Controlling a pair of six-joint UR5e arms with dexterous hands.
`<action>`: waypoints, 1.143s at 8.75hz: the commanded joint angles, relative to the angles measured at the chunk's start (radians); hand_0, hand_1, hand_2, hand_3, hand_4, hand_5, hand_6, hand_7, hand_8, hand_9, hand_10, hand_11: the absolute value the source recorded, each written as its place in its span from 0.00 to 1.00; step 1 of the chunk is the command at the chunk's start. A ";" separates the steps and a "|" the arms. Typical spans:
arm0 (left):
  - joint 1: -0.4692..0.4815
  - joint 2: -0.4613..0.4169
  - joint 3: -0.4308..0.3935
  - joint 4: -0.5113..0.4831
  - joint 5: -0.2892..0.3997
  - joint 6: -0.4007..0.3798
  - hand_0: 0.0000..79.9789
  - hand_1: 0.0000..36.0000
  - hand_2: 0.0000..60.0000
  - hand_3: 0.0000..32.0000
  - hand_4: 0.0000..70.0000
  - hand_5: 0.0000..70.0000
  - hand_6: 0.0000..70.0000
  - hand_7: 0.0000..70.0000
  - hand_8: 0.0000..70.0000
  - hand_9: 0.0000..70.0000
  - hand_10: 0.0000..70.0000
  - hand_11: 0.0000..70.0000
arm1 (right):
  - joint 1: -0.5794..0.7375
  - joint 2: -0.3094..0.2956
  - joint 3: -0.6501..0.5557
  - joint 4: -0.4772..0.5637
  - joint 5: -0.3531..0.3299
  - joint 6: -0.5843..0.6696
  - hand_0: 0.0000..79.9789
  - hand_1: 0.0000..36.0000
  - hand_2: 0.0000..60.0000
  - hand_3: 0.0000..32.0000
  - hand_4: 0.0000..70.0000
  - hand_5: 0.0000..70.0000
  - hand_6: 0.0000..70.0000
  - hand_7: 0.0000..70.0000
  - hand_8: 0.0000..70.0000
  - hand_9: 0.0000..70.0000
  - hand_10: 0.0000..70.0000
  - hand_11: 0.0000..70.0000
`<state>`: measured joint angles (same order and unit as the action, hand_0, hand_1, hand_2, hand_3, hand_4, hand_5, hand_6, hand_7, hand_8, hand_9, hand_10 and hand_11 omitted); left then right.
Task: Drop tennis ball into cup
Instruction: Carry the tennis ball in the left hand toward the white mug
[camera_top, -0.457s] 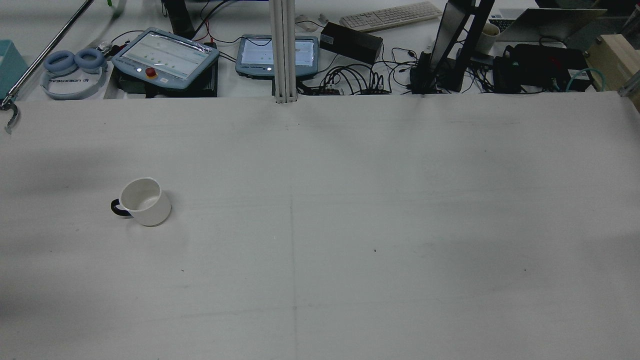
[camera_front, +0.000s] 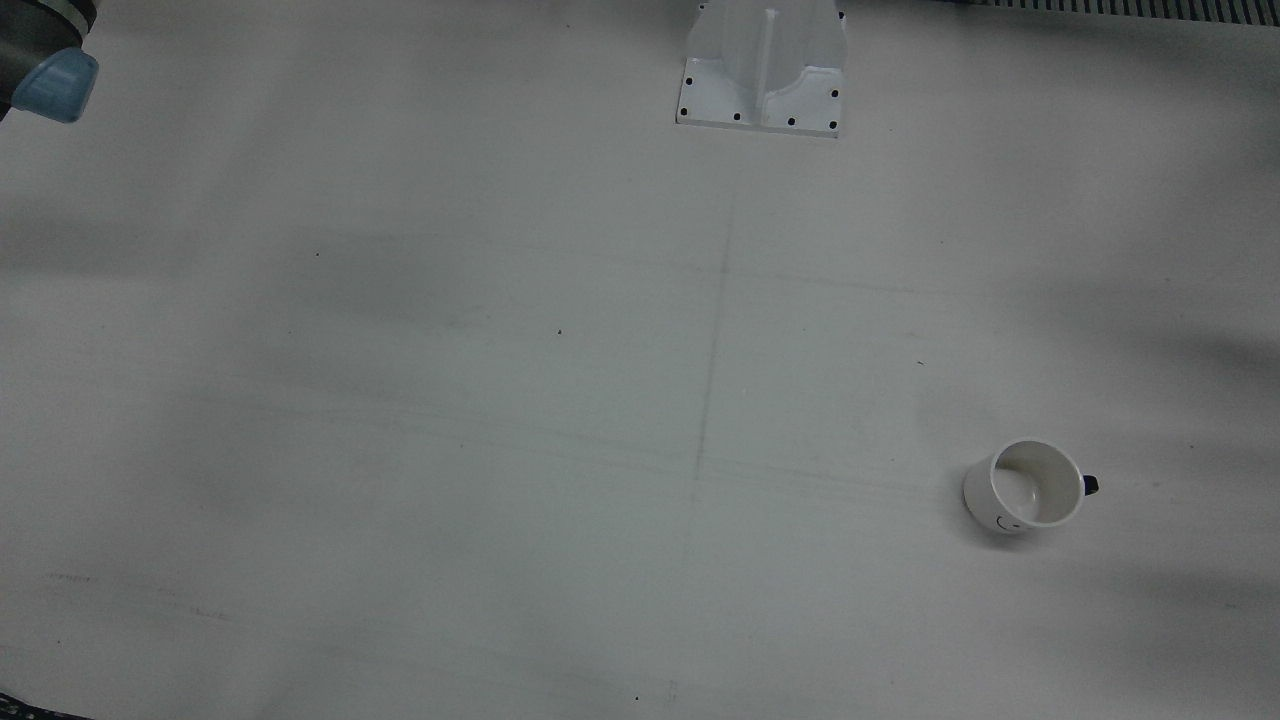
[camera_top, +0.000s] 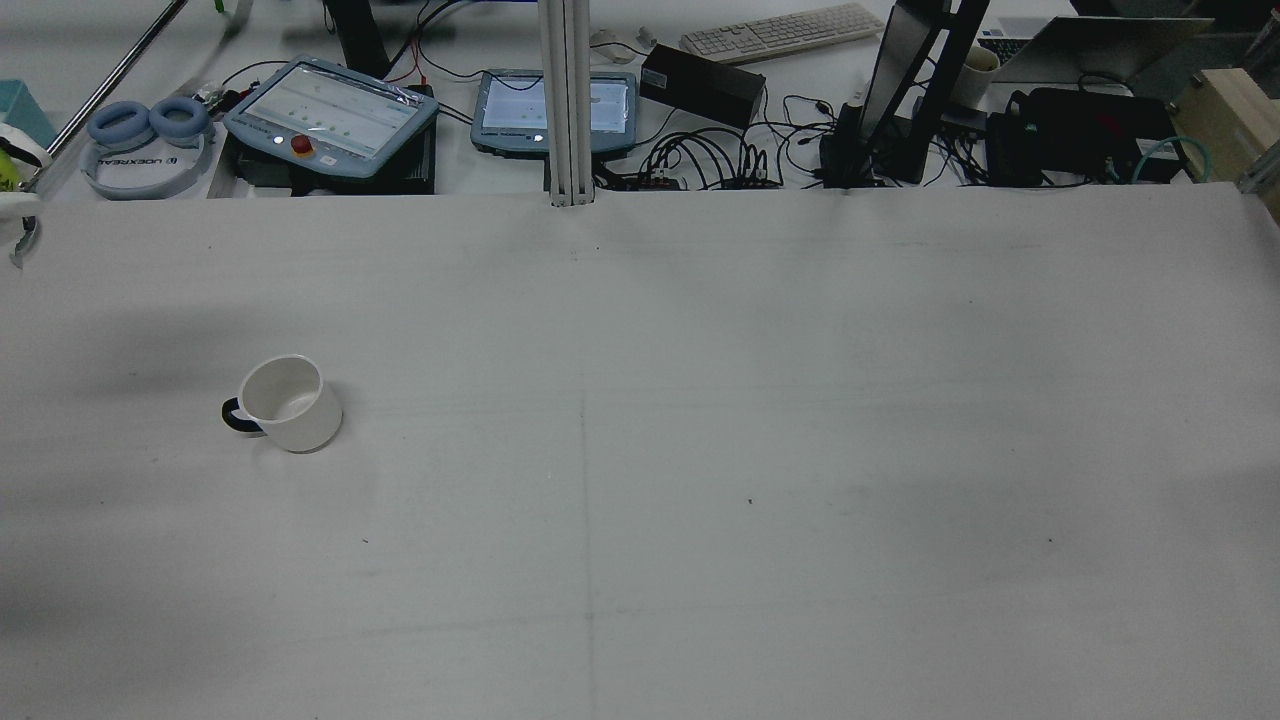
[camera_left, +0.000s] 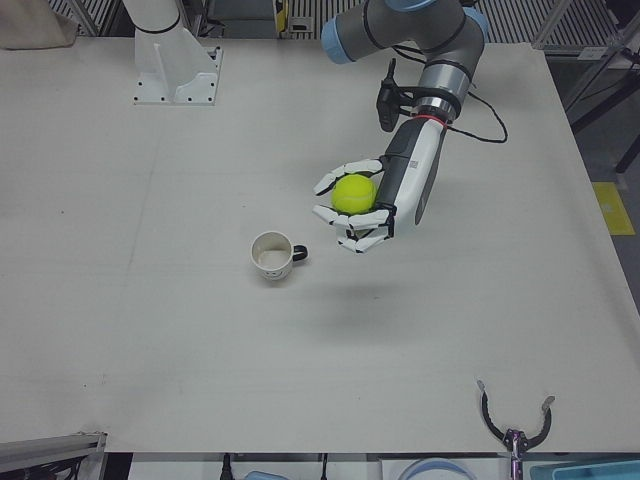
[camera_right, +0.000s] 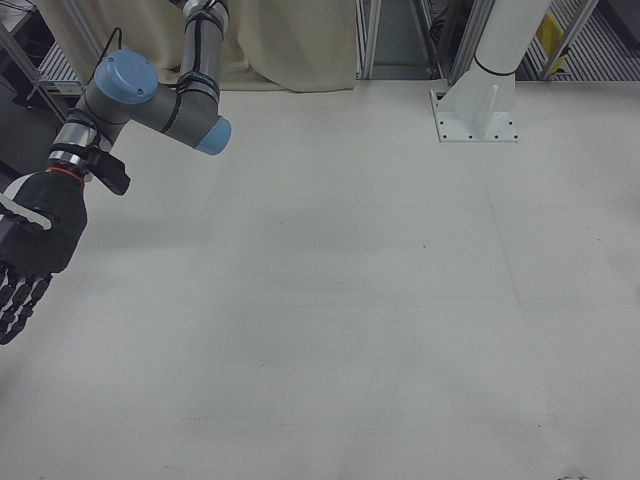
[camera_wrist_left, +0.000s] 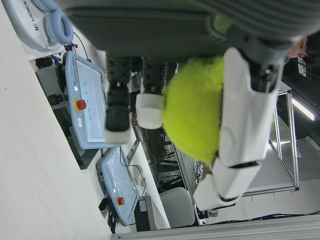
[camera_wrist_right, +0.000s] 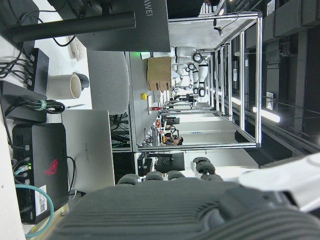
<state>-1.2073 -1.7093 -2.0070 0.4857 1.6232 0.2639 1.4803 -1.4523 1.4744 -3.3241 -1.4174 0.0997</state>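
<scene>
A white cup (camera_left: 272, 256) with a dark handle stands upright on the table, also seen in the front view (camera_front: 1025, 487) and the rear view (camera_top: 285, 403). My left hand (camera_left: 358, 205) hovers above the table, right of the cup in the left-front view and apart from it. It is shut on a yellow-green tennis ball (camera_left: 354, 194), which its white fingers (camera_wrist_left: 240, 125) wrap. A sliver of that hand (camera_top: 20, 152) shows at the rear view's left edge. My right hand (camera_right: 25, 255) hangs at the right-front view's left edge, fingers spread, holding nothing.
A white pedestal (camera_front: 762, 70) is bolted at the table's robot side, also seen in the left-front view (camera_left: 175, 60). Teach pendants (camera_top: 330, 115), headphones (camera_top: 145, 140) and cables lie beyond the far edge. A small clamp (camera_left: 515, 430) sits at the near right corner.
At the rear view's left edge a sliver of my left hand with the ball has come into sight. The cup has not moved.
</scene>
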 joint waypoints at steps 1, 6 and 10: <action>0.031 -0.003 0.013 -0.022 -0.003 0.002 0.79 1.00 1.00 0.00 1.00 0.27 0.42 1.00 1.00 1.00 0.36 0.55 | 0.000 0.001 0.000 0.000 0.000 0.000 0.00 0.00 0.00 0.00 0.00 0.00 0.00 0.00 0.00 0.00 0.00 0.00; 0.054 -0.035 0.014 0.001 -0.002 0.002 0.93 1.00 1.00 0.00 1.00 0.22 0.37 1.00 0.64 1.00 0.27 0.43 | 0.000 0.000 0.001 0.000 0.000 0.000 0.00 0.00 0.00 0.00 0.00 0.00 0.00 0.00 0.00 0.00 0.00 0.00; 0.190 -0.046 0.007 0.002 -0.060 0.000 0.99 1.00 1.00 0.00 1.00 0.21 0.34 1.00 0.58 0.91 0.24 0.39 | 0.000 0.001 0.001 0.000 0.000 0.000 0.00 0.00 0.00 0.00 0.00 0.00 0.00 0.00 0.00 0.00 0.00 0.00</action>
<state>-1.0769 -1.7497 -1.9957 0.4846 1.5961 0.2649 1.4803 -1.4523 1.4757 -3.3241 -1.4174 0.0997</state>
